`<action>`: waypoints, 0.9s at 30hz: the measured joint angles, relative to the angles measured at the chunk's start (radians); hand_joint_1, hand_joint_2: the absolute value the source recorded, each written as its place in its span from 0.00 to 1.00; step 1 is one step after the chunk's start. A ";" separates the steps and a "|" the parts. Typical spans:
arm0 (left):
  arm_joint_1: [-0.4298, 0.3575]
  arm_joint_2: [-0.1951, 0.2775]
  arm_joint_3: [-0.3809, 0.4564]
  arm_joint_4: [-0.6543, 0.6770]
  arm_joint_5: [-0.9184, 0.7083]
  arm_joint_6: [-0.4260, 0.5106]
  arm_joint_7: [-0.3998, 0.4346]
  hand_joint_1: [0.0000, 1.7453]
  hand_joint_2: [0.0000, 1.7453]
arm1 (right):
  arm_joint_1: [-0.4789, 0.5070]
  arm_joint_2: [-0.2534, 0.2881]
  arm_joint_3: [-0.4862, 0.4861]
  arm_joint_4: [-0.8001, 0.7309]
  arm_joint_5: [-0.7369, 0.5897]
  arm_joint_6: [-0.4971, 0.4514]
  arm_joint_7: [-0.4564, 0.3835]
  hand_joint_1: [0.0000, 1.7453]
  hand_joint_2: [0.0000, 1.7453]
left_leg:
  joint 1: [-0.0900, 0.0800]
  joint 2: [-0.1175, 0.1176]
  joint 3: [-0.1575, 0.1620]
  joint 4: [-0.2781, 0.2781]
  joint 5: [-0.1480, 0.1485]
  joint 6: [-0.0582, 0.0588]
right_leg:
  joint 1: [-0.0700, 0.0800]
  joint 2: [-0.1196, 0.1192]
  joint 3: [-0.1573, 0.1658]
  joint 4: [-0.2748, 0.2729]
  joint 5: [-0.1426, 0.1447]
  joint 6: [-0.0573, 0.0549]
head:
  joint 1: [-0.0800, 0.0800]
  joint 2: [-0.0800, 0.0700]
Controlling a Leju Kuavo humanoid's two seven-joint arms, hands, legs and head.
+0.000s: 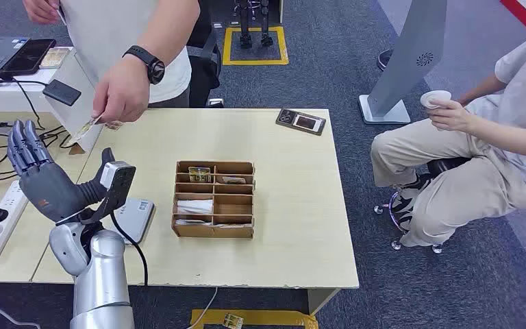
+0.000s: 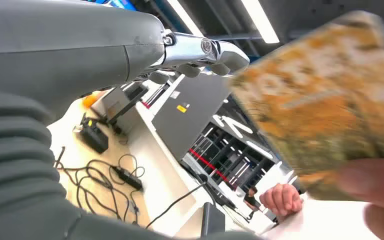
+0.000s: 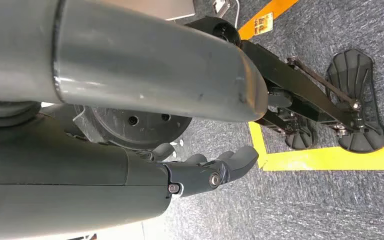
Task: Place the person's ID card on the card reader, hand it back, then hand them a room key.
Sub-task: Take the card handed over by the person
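Left hand [image 1: 44, 179] is raised over the left end of the table [image 1: 301, 226], fingers spread, palm up, holding nothing. The person's hand [image 1: 120, 92] pinches the ID card [image 1: 88, 127] just above and beyond it, not touching the robot's fingers. From the left wrist camera the card [image 2: 325, 100] is a blurred rectangle, mottled orange, yellow and green, with the person's fingertips [image 2: 375, 185] on its edge. Print unreadable. White card reader [image 1: 133, 218] lies flat on the table just beside the left arm. Wooden divided tray [image 1: 214, 199] sits mid-table holding cards. Right hand [image 3: 200, 172] hangs above grey carpet, fingers nearly straight, nothing in it.
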 joint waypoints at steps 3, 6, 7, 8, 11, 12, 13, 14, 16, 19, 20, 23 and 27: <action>0.000 0.000 0.000 0.003 -0.020 0.000 0.000 0.00 1.00 | 0.000 0.000 -0.004 0.000 0.000 0.001 -0.004 0.00 0.00 | 0.000 0.000 0.000 0.000 0.000 0.000 | 0.000 0.000 0.000 0.000 0.000 0.000 | 0.000 0.000; 0.000 0.000 0.001 0.008 -0.048 0.000 0.000 0.00 1.00 | 0.000 0.001 -0.008 0.000 0.000 0.003 -0.007 0.00 0.00 | 0.000 0.000 0.000 0.000 0.000 0.000 | 0.000 0.000 0.000 0.000 0.000 0.000 | 0.000 0.000; 0.000 0.000 0.001 0.009 -0.053 0.000 0.000 0.00 1.00 | 0.000 0.001 -0.010 0.000 0.000 0.003 -0.008 0.00 0.00 | 0.000 0.000 0.000 0.000 0.000 0.000 | 0.000 0.000 0.000 0.000 0.000 0.000 | 0.000 0.000; 0.000 0.000 0.001 0.011 -0.056 0.000 0.000 0.00 1.00 | 0.000 0.001 -0.011 0.000 0.000 0.003 -0.008 0.00 0.00 | 0.000 0.000 0.000 0.000 0.000 0.000 | 0.000 0.000 0.000 0.000 0.000 0.000 | 0.000 0.000; 0.000 0.001 0.001 0.014 -0.059 0.000 0.000 0.00 1.00 | 0.000 0.002 -0.014 0.000 0.000 0.003 -0.009 0.00 0.00 | 0.000 0.000 0.000 0.000 0.000 0.000 | 0.000 0.000 0.000 0.000 0.000 0.000 | 0.000 0.000; 0.000 0.001 0.001 0.016 -0.059 0.000 0.000 0.00 1.00 | 0.000 0.002 -0.015 0.000 0.000 0.003 -0.009 0.00 0.00 | 0.000 0.000 0.000 0.000 0.000 0.000 | 0.000 0.000 0.000 0.000 0.000 0.000 | 0.000 0.000; 0.000 0.001 0.001 0.017 -0.060 0.000 0.000 0.00 1.00 | 0.000 0.002 -0.015 0.000 0.000 0.003 -0.009 0.00 0.00 | 0.000 0.000 0.000 0.000 0.000 0.000 | 0.000 0.000 0.000 0.000 0.000 0.000 | 0.000 0.000; 0.000 0.001 0.001 0.018 -0.060 0.000 0.000 0.00 1.00 | 0.000 0.002 -0.015 0.000 0.000 0.003 -0.010 0.00 0.00 | 0.000 0.000 0.000 0.000 0.000 0.000 | 0.000 0.000 0.000 0.000 0.000 0.000 | 0.000 0.000; 0.000 0.001 0.001 0.020 -0.060 0.000 0.000 0.00 1.00 | 0.000 0.003 -0.016 0.000 0.000 0.003 -0.010 0.00 0.00 | 0.000 0.000 0.000 0.000 0.000 0.000 | 0.000 0.000 0.000 0.000 0.000 0.000 | 0.000 0.000; 0.000 0.001 0.001 0.021 -0.060 0.000 0.000 0.00 0.25 | 0.000 0.003 -0.016 -0.001 0.000 0.003 -0.011 0.00 0.00 | 0.000 0.000 0.000 0.000 0.000 0.000 | 0.000 0.000 0.000 0.000 0.000 0.000 | 0.000 0.000; 0.000 0.001 0.001 0.021 -0.059 0.000 0.000 0.00 0.00 | 0.000 0.004 -0.016 -0.001 0.000 0.003 -0.011 0.00 0.00 | 0.000 0.000 0.000 0.000 0.000 0.000 | 0.000 0.000 0.000 0.000 0.000 0.000 | 0.000 0.000; 0.000 0.001 0.001 0.027 -0.043 0.000 -0.004 0.00 0.25 | 0.000 0.005 -0.017 -0.001 0.000 0.003 -0.011 0.00 0.00 | 0.000 0.000 0.000 0.000 0.000 0.000 | 0.000 0.000 0.000 0.000 0.000 0.000 | 0.000 0.000; 0.000 0.001 0.001 0.034 0.004 0.000 -0.032 0.00 1.00 | 0.000 0.005 -0.018 -0.002 0.000 0.003 -0.012 0.00 0.00 | 0.000 0.000 0.000 0.000 0.000 0.000 | 0.000 0.000 0.000 0.000 0.000 0.000 | 0.000 0.000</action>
